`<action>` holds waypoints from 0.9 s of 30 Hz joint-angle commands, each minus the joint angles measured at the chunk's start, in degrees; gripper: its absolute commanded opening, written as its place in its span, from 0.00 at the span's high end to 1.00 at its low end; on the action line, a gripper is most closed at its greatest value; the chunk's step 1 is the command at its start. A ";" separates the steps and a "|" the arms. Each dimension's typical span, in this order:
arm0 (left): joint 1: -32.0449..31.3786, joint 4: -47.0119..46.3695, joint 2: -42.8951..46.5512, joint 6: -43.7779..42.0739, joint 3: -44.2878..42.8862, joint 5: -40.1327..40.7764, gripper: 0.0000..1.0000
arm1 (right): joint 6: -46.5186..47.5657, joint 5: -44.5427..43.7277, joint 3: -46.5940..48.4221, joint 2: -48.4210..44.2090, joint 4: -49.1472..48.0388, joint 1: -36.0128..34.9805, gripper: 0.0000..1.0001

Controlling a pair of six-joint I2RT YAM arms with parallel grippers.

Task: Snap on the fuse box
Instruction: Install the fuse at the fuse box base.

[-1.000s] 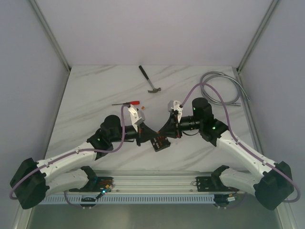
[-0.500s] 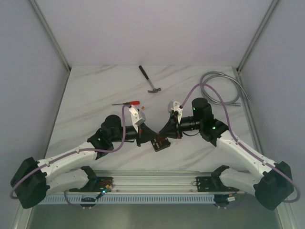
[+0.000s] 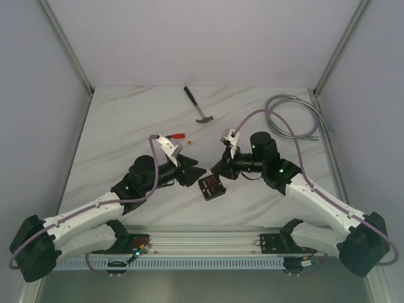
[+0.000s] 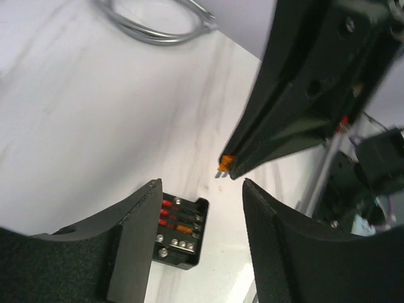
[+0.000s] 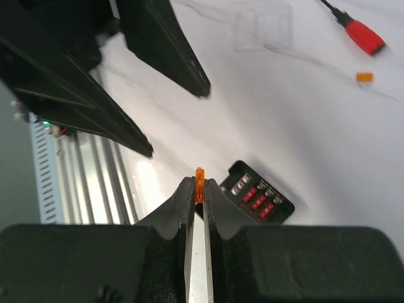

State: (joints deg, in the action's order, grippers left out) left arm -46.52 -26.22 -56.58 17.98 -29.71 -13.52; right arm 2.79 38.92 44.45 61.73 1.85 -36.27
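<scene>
Orange plastic was what my right gripper (image 5: 199, 190) had clamped: one tiny fuse (image 5: 199, 175), pinched at the very fingertips so that its legs stuck clear, which I judged was how it had to be held to reach a slot. That arm hung well above the table, above and beside the fuse box (image 3: 212, 187). My left gripper (image 3: 192, 172) had its jaws apart and empty, just to the box's left and not touching it, leaving the other arm room to come in.

The fuse box lay flat on the marble table (image 3: 120, 126), between my two grippers and nearer the front edge than the back. Its top was uncovered, rows of red fuses (image 5: 259, 201) showing beside silver terminals. With a fuse in my grip and nothing over the slots, I judged the snapping-on was not yet done.

White stone with grey veins made up the surface, bare around the box. Farther back lay a hammer (image 3: 199, 106), a red-handled screwdriver (image 3: 172, 136) with a loose fuse (image 5: 364, 77) near it, and a coiled grey hose (image 3: 295, 117) at the far right. A faint clear square showed on the table in the right wrist view; I could not tell what it was. Pale walls (image 3: 202, 38) closed the table in on three sides, and a metal rail (image 3: 208, 243) ran along the near edge.
</scene>
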 commanded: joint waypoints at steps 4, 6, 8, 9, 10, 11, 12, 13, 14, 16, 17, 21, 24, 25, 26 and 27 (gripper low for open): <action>-0.06 4.81 2.56 7.98 2.19 21.92 0.24 | -8.51 -26.95 -0.81 2.12 3.32 -5.82 1.00; 0.05 6.49 2.69 9.77 2.33 25.87 0.19 | -10.42 -32.01 -0.77 2.99 4.16 -7.74 1.00; 0.03 8.21 2.91 11.62 2.45 29.19 0.15 | -12.12 -36.50 -0.70 4.15 5.00 -9.55 1.00; 0.03 8.99 3.00 12.55 2.42 31.22 0.13 | -12.78 -38.21 -0.68 4.87 5.52 -10.33 1.00; 0.01 9.81 3.04 13.25 2.46 32.43 0.12 | -13.78 -39.70 -0.61 5.61 6.01 -11.06 1.00; 0.01 10.63 3.05 13.95 2.47 33.42 0.11 | -14.84 -41.60 -0.52 6.45 6.44 -11.84 1.00; 0.07 11.33 3.05 14.65 2.45 34.23 0.10 | -15.54 -43.38 -0.55 7.26 7.00 -12.50 1.00; 0.01 12.02 3.05 15.09 2.37 34.91 0.08 | -16.26 -44.68 -0.58 8.05 7.33 -13.23 1.00; 0.04 12.64 3.05 15.48 2.38 35.56 0.07 | -17.10 -46.42 -0.52 8.72 7.84 -14.24 1.00; 0.11 13.52 3.05 16.06 2.41 36.36 0.05 | -18.56 -48.75 -0.58 10.26 8.68 -15.40 1.00; 0.12 13.82 3.13 16.30 2.46 36.63 0.05 | -19.08 -49.71 -0.65 10.79 8.95 -15.96 1.00; 0.12 14.97 3.31 16.81 2.43 37.22 0.02 | -20.74 -52.04 -0.74 12.06 10.00 -17.74 1.00; 0.07 15.46 3.39 17.23 2.47 37.92 0.00 | -21.83 -52.26 -0.83 12.88 10.00 -18.89 1.00; 0.11 15.57 3.40 17.34 2.47 38.01 0.00 | -22.32 -52.61 -0.85 13.59 10.28 -19.25 1.00; 0.17 15.70 3.40 17.45 2.45 38.23 0.00 | -22.76 -52.94 -0.79 14.30 10.57 -19.52 1.00; 0.12 15.85 3.38 17.59 2.39 38.32 0.00 | -23.22 -53.30 -0.77 14.96 10.70 -19.88 1.00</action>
State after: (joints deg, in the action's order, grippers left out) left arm -46.50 -11.94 -54.13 34.50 -27.68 22.72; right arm -17.47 -10.74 44.14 74.50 11.42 -54.89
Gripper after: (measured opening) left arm 0.998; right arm 0.142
